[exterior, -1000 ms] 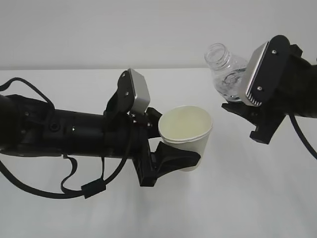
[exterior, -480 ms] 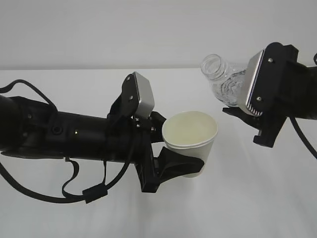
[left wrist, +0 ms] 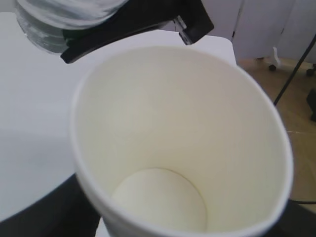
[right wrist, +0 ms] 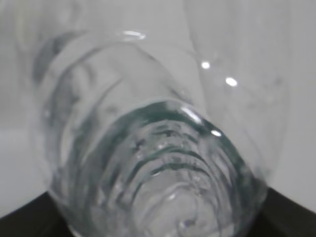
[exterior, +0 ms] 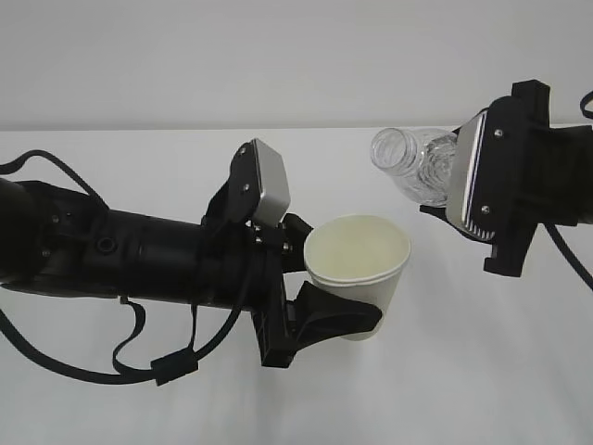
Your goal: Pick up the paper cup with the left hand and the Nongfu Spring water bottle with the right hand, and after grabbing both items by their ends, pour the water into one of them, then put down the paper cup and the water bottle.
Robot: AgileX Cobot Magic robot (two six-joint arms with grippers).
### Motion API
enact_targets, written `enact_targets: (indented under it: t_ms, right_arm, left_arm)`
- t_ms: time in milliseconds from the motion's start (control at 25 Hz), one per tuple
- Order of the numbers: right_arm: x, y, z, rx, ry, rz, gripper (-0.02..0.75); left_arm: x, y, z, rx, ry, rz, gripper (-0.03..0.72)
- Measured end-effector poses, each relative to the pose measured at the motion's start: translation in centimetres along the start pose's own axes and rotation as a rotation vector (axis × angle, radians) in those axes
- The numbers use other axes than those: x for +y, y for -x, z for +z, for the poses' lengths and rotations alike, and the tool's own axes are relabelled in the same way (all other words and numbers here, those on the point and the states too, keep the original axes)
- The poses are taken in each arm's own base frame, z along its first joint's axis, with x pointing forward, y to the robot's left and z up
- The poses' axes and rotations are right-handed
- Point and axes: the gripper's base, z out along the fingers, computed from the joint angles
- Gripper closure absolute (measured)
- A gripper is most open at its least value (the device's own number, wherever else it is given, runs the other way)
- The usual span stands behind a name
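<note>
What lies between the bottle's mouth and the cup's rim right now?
Nothing: exterior view shows bare air between the water bottle mouth and paper cup rim, no stream.

bright, even light with only soft, faint shadows on the white table [exterior: 482, 371]. the right wrist view is blurred, with small glare spots at upper right.

A smooth, matte white tabletop [exterior: 482, 371] fills the lower part of the exterior view, evenly lit, with only soft, faint shadows on it. Behind it rises a plain pale grey wall [exterior: 278, 56], bare and uniform, meeting the tabletop's far edge in a straight horizontal line. In the left wrist view the tabletop's rounded corner shows, and beyond it a light brown wooden floor [left wrist: 291, 98], pale panels standing upright, and a small black caster wheel [left wrist: 273, 65] on the floor.
</note>
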Motion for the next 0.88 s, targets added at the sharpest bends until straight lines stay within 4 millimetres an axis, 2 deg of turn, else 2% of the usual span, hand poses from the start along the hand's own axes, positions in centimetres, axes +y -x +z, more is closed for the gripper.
enact_targets:
  t_ms: [880]
  right_arm:
    - [0.00, 0.05, 0.00, -0.006, -0.001, -0.230, 0.236]
  left_arm:
    - [-0.56, -0.17, -0.02, 0.018, -0.062, 0.046, 0.187]
